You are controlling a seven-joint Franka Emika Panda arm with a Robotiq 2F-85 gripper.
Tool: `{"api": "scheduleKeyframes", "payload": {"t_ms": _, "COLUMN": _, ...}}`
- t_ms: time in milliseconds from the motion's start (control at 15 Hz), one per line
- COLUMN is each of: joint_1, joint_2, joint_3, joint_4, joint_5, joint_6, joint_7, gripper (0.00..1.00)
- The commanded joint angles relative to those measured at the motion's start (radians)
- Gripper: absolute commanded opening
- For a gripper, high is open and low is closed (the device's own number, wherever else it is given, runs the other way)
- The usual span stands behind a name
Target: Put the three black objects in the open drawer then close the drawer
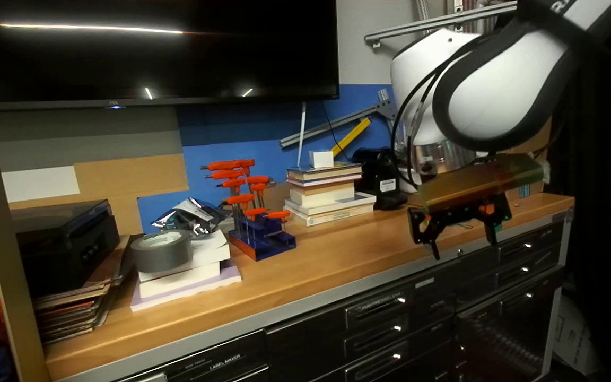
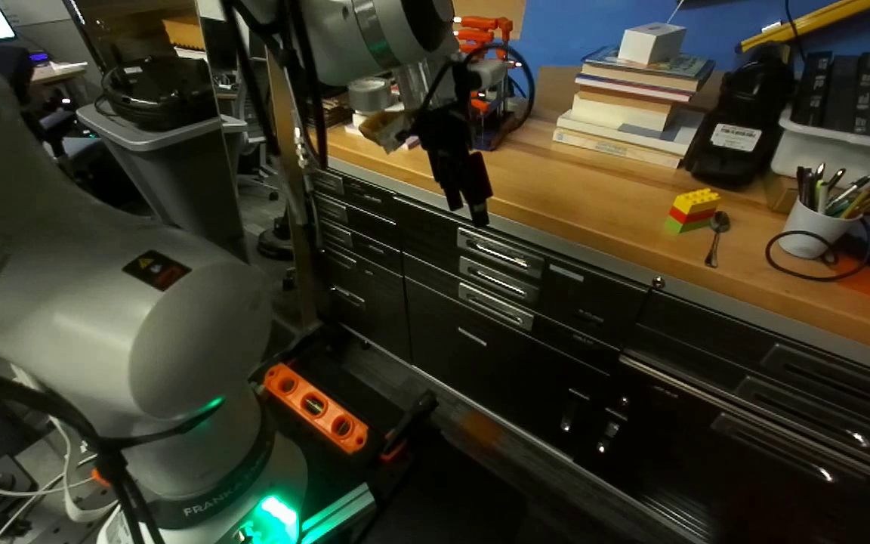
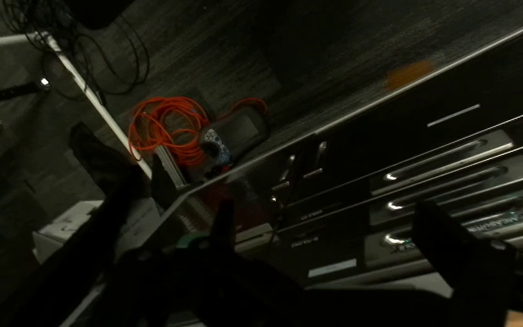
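One black hand, fingers spread apart, near the front edge of a wooden worktop, dark drawers closed beneath.

In an exterior view, bare wood along the front of the desk leaves a lane from the lower middle of the frame toward the claw at right. Behind it the T-handle stand and the book stack block the way; at lower left, books topped by a tape roll pinch it. In an exterior view, toy bricks, a spoon and a pen cup crowd the right of the frame, and the cabinet walls off the space below. In the wrist view, the claw's fingers stand wide apart; bare floor fills the upper middle.
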Motion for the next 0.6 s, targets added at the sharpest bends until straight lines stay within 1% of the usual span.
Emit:
{"api": "scheduleKeyframes", "payload": {"t_ms": 0, "joint_1": 0.05, "joint_2": -0.254, "joint_3": -0.051, "joint_4": -0.047, "joint_5": 0.066, "joint_6": -0.098, "joint_7": -0.271, "gripper": 1.0}}
{"api": "scheduleKeyframes", "payload": {"t_ms": 133, "joint_1": 0.069, "joint_2": -0.368, "joint_3": -0.082, "joint_4": -0.039, "joint_5": 0.1, "joint_6": -0.176, "joint_7": -0.421, "gripper": 1.0}}
{"api": "scheduleKeyframes", "payload": {"t_ms": 333, "joint_1": 0.059, "joint_2": -0.536, "joint_3": -0.102, "joint_4": -0.014, "joint_5": 0.135, "joint_6": -0.334, "joint_7": -0.582, "gripper": 1.0}}
{"api": "scheduleKeyframes", "payload": {"t_ms": 400, "joint_1": -0.078, "joint_2": -0.562, "joint_3": 0.006, "joint_4": -0.01, "joint_5": 0.221, "joint_6": -0.356, "joint_7": -0.685, "gripper": 1.0}}
{"api": "scheduleKeyframes", "payload": {"t_ms": 533, "joint_1": -0.135, "joint_2": -0.613, "joint_3": 0.028, "joint_4": 0.024, "joint_5": 0.282, "joint_6": -0.466, "joint_7": -0.773, "gripper": 1.0}}
